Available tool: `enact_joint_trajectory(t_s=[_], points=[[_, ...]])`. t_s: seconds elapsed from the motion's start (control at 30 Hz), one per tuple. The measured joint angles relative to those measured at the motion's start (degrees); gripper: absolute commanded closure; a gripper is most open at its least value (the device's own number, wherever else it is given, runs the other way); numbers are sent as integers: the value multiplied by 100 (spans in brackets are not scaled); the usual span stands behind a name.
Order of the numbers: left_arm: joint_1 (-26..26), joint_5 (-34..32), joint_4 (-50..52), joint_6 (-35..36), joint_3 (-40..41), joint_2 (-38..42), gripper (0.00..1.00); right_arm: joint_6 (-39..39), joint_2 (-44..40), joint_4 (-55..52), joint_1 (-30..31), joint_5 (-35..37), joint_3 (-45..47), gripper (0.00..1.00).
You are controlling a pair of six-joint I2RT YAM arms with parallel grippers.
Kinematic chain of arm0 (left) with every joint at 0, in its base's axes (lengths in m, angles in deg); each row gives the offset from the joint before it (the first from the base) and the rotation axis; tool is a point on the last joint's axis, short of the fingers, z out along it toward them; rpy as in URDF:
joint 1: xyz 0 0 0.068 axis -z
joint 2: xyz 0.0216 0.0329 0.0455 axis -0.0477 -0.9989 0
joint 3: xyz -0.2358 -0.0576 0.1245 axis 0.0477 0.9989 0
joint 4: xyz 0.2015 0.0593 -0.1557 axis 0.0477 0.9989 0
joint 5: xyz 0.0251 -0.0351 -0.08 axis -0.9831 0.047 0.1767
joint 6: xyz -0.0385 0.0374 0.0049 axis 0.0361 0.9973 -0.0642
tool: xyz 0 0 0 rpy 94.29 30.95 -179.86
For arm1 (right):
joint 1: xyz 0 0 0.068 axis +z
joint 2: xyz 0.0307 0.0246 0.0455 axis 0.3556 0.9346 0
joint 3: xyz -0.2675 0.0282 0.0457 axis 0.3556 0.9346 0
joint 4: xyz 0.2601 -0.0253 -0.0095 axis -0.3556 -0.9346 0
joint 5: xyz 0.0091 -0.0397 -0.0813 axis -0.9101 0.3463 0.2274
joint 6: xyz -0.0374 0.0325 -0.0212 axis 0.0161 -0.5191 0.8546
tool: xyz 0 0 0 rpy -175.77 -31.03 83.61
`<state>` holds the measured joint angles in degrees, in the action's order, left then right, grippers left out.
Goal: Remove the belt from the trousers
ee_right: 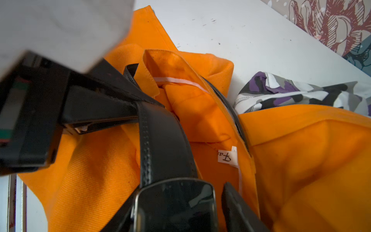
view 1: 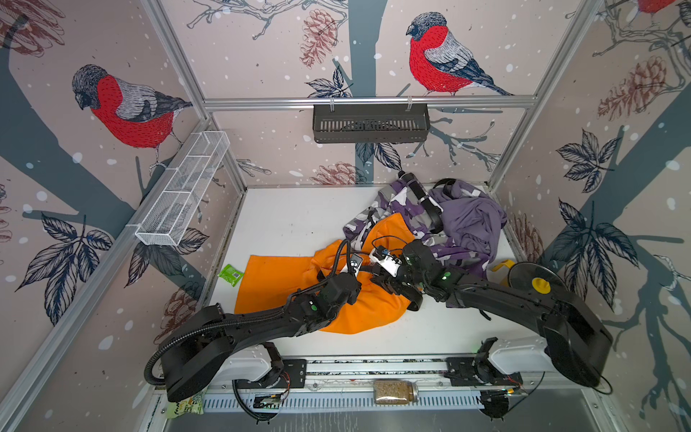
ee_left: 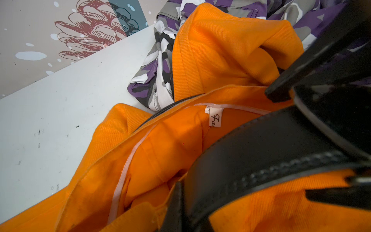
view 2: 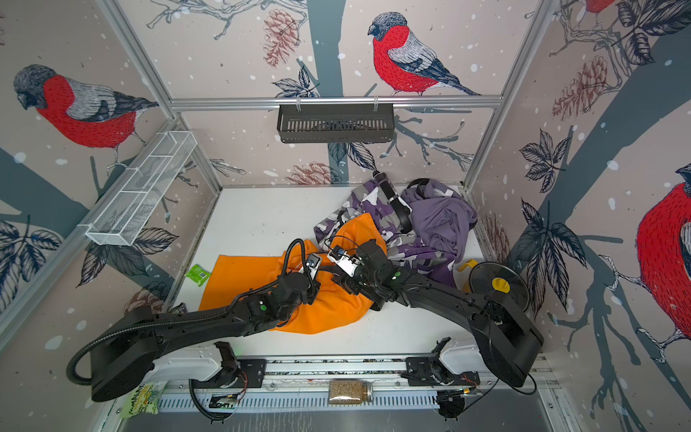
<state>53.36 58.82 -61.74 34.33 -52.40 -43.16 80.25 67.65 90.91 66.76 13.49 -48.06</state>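
Note:
Orange trousers (view 1: pixel 284 284) (view 2: pixel 243 276) lie crumpled mid-table, waistband open toward both wrist cameras. A black stitched belt (ee_left: pixel 261 144) (ee_right: pixel 164 140) runs from the waistband and ends in a glossy black buckle (ee_right: pixel 174 204). My left gripper (view 1: pixel 368 268) (ee_left: pixel 181 184) is shut on the belt strap just short of the buckle. My right gripper (view 1: pixel 379 281) (ee_right: pixel 186 192) faces it, jaws open, with the buckle between its fingers. A sliver of orange shows between the buckle and one finger (ee_right: pixel 236 209). More of the belt runs along the outside of the waistband.
Purple camouflage trousers (view 1: pixel 404 209) with their own black belt (view 1: pixel 426 202) and a purple garment (view 1: pixel 471 220) are heaped at the back right. A green packet (view 1: pixel 232 275) lies left of the orange trousers. A dark disc with a yellow knob (view 1: pixel 531 278) stands at the right wall.

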Motion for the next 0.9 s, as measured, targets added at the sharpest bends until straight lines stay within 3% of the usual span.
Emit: enact_joint_trajectory(t_s=[0.23,0.43,0.73,0.9], points=[[0,4,24,33,-17,-17,100,0,127,22,-59,-278,-70,34],[0,4,35,35,-20,-17,100,0,129,48,-59,-275,-70,39],[0,-9,37,46,-17,-26,100,-26,111,46,-59,-417,-146,83],[24,-55,-50,39,42,46,100,-81,-68,116,-181,-605,7,96]])
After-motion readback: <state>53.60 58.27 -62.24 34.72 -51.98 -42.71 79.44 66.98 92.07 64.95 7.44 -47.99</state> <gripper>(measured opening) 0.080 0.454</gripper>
